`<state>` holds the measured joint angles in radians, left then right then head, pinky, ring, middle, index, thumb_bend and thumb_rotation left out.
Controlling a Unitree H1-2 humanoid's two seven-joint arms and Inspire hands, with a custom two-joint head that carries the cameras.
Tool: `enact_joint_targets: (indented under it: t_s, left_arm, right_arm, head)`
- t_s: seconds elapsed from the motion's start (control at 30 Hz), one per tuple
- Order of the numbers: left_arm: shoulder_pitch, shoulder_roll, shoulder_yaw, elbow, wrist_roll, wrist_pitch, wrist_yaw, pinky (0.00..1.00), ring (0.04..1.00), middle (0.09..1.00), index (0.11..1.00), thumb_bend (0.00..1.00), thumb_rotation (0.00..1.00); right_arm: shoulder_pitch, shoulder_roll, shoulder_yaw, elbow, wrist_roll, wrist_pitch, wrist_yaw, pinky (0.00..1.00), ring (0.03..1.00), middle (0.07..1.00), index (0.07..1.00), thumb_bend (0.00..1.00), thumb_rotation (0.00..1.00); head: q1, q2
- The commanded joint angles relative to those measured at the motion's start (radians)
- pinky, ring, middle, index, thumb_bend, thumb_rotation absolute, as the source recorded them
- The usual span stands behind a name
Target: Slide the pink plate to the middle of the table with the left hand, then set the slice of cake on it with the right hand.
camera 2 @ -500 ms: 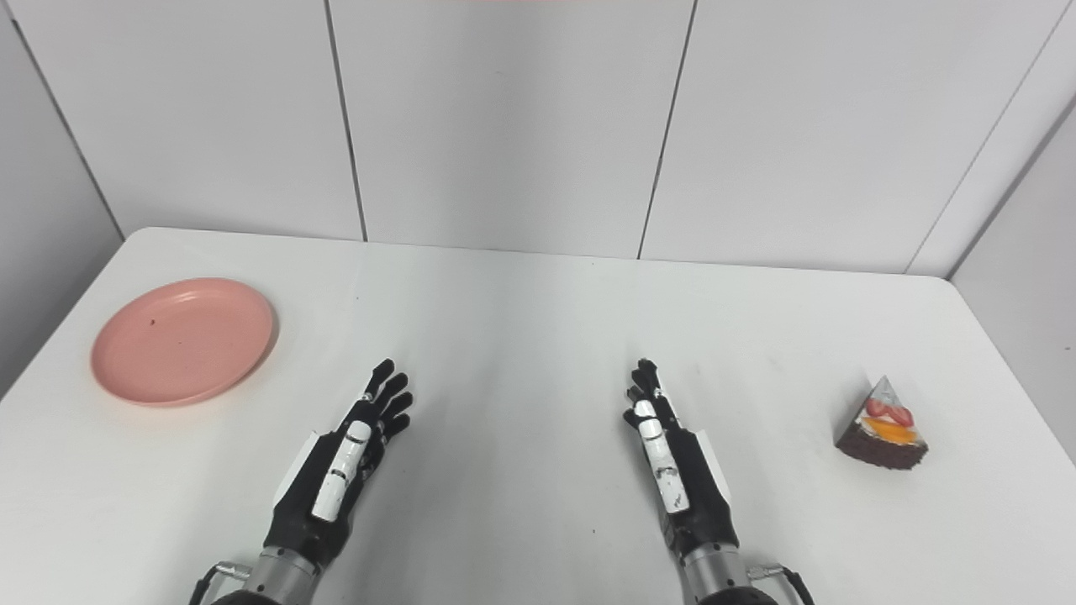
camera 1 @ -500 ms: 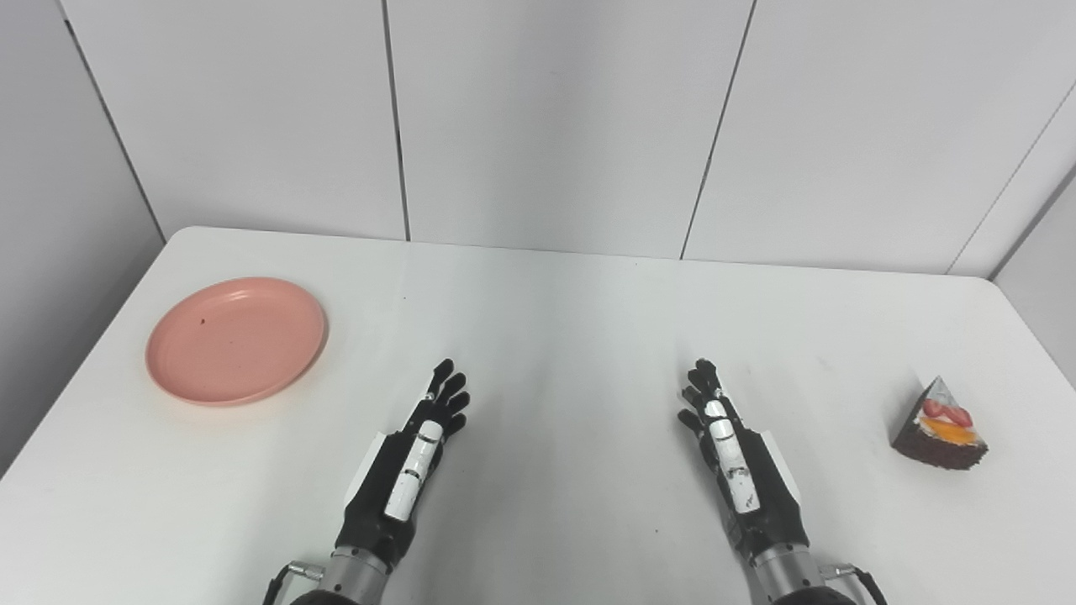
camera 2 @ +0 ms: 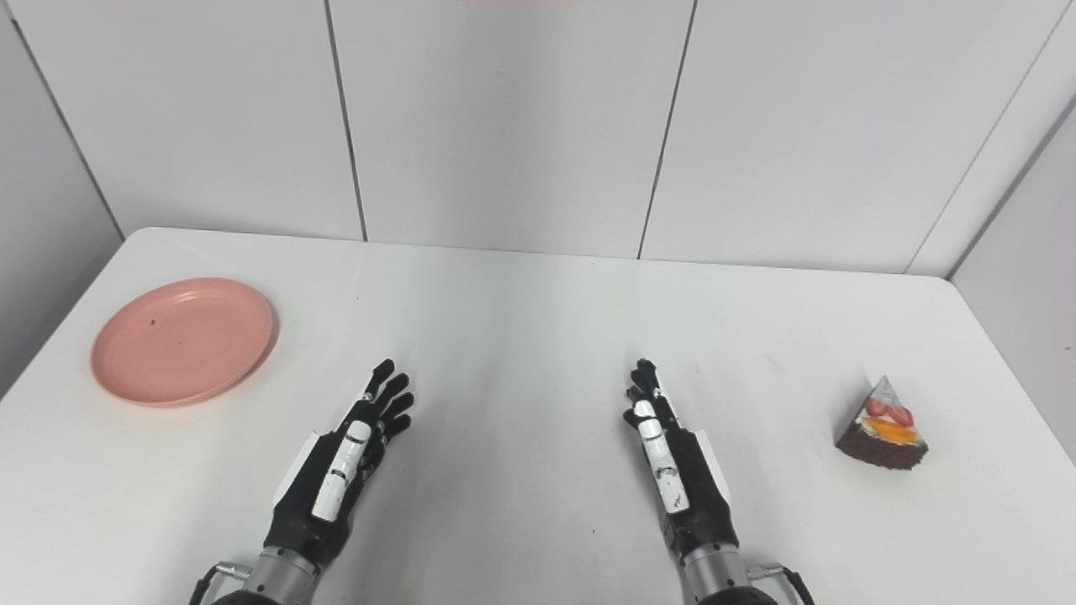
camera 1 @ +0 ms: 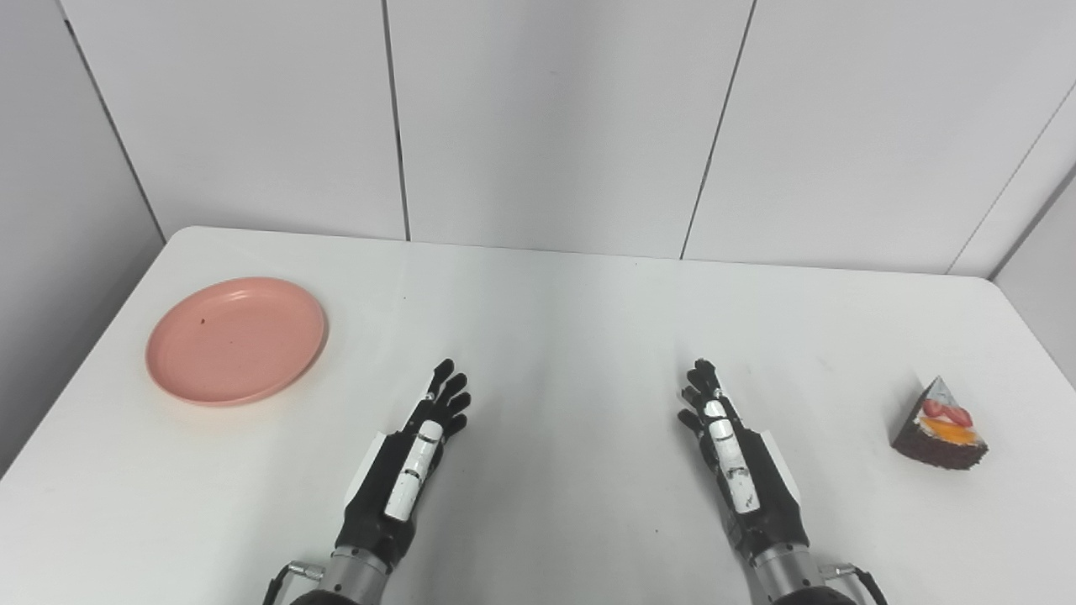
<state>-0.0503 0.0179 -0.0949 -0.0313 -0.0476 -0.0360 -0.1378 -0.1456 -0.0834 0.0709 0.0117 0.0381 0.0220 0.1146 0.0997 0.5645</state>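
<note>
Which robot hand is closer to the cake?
The right hand. The cake sits on that side of the table, while the left hand is nearer the pink plate.

1. Both forearms are cut off by the bottom edge, just below the wrists of the left hand (camera 1: pixel 408 470) and the right hand (camera 1: pixel 740 470).
2. The palms of both hands are turned away from the cameras and cannot be seen.
3. The near edge of the table (camera 1: pixel 555 336) is cut off below the wrists.
4. A small dark speck on the pink plate (camera 1: pixel 236 339) is too small to be identified.
</note>
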Motion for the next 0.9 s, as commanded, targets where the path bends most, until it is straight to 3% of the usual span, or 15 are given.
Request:
enact_joint_targets:
  t_s: [0.0,0.57,0.73,0.87]
  left_arm:
    - [0.019,0.004,-0.003,0.038,0.009,0.018,0.001,0.96,0.965,0.982,0.975,0.43,1.00]
    - [0.019,0.001,-0.002,0.042,0.005,0.015,0.001,0.95,0.962,0.979,0.978,0.43,1.00]
    - [0.009,-0.004,-0.015,0.063,0.022,0.010,0.003,0.96,0.974,0.991,0.985,0.47,1.00]
    - [0.001,-0.026,-0.025,0.081,0.039,0.004,0.018,0.96,0.971,0.991,0.984,0.46,1.00]
  right_arm:
    - [0.005,-0.004,0.008,-0.010,-0.009,0.032,0.011,0.97,0.972,0.982,0.991,0.23,1.00]
    - [0.004,-0.005,0.006,-0.010,-0.007,0.034,0.017,0.97,0.974,0.986,0.994,0.22,1.00]
    - [0.002,-0.017,-0.003,0.004,-0.001,0.025,0.023,0.96,0.967,0.979,0.986,0.28,1.00]
    - [-0.003,-0.039,-0.015,0.040,0.025,-0.014,0.049,0.98,0.974,0.984,0.993,0.30,1.00]
  head:
    - [0.001,0.000]
    - [0.012,-0.005]
    - [0.089,-0.026]
    - [0.192,-0.063]
